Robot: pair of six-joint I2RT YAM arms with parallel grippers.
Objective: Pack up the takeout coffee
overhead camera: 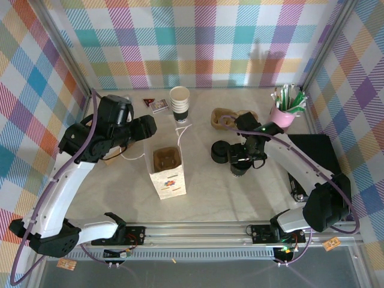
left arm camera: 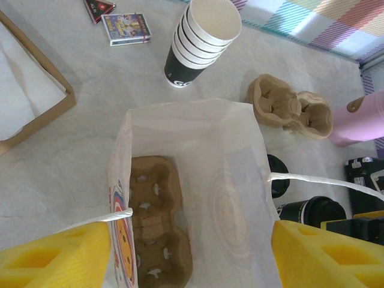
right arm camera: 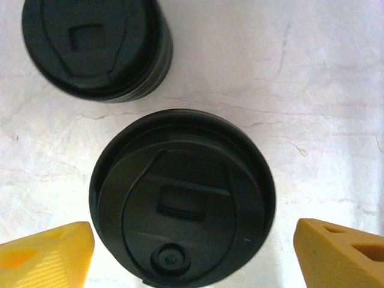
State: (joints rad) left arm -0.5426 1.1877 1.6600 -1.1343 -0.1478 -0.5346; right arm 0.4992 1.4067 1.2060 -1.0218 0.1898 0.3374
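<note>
Takeout coffee (right arm camera: 183,198): stands upright on the marble-look table (overhead camera: 120,180), right of centre. Seen from straight above in the right wrist view; round black lid on, sip hole toward the bottom edge. Cup wall hidden under the lid.

Right gripper (right arm camera: 192,240): hangs directly over the cup. Yellow fingers (right arm camera: 54,252) spread wide, one each side of the lid, bare table showing between each tip and the lid rim. Not gripping.

Squat black stack of lids (right arm camera: 96,48): just beside the coffee, a narrow gap between the two.

White paper bag (overhead camera: 168,177): upright at table centre, mouth open, well left of the coffee. Brown pulp cup carrier (left arm camera: 156,210) lies at its bottom.

Left gripper (left arm camera: 192,240): above the bag mouth, fingers spread. A white bag handle (left arm camera: 324,180) flops out to each side; cannot tell whether hooked.

Stack of lidless cups (overhead camera: 179,102): behind the bag.
</note>
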